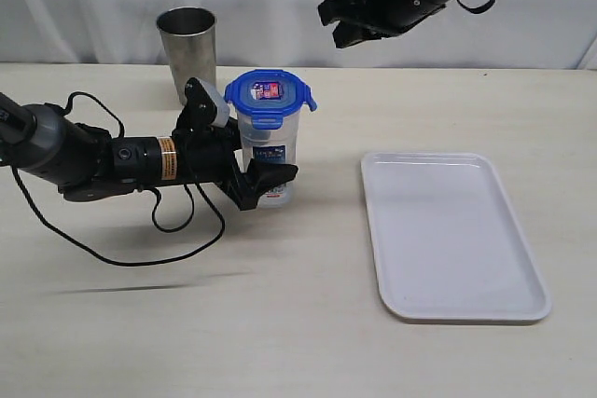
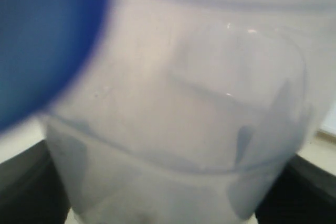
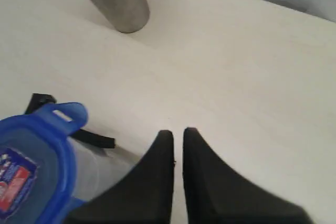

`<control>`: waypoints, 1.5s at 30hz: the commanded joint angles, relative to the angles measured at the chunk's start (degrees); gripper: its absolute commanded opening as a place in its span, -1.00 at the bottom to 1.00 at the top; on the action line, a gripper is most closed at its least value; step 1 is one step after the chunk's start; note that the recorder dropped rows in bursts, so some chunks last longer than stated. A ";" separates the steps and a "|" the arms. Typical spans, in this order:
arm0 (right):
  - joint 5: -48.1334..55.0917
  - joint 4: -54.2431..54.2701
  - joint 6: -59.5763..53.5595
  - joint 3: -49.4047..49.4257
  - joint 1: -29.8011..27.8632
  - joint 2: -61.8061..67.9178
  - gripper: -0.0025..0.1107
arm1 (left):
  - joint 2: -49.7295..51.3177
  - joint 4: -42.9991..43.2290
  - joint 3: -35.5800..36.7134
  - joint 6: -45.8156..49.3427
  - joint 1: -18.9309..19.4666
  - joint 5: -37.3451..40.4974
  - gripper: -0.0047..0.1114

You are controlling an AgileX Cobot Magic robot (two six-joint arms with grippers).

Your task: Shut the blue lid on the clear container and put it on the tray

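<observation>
The clear container (image 1: pixel 272 151) stands upright on the table left of the tray (image 1: pixel 452 235), with the blue lid (image 1: pixel 270 92) sitting on its rim. A side flap of the lid sticks outward. My left gripper (image 1: pixel 250 142) comes in from the left, shut on the container's body with one finger in front and one behind. In the left wrist view the container (image 2: pixel 184 108) fills the picture, with the lid (image 2: pixel 42 35) a blue blur. My right gripper (image 1: pixel 340 25) hangs high above and right of the lid, shut and empty. The right wrist view shows that gripper (image 3: pixel 178 137) beside the lid (image 3: pixel 31 156).
A grey steel cup (image 1: pixel 187 48) stands at the back, behind and left of the container, well clear of my left gripper's far finger. The white tray lies empty on the right. A black cable loops on the table under my left arm (image 1: pixel 84 151).
</observation>
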 commanded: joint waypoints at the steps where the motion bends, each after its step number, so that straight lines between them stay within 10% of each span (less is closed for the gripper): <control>1: -0.52 -1.65 -5.30 -0.07 0.91 4.84 -0.87 | 0.17 -1.17 0.13 -0.05 -0.02 0.16 -0.92; 45: 7.48 0.21 -13.65 3.59 3.80 1.02 -0.88 | 0.17 -1.38 0.13 0.09 -0.02 0.16 -0.92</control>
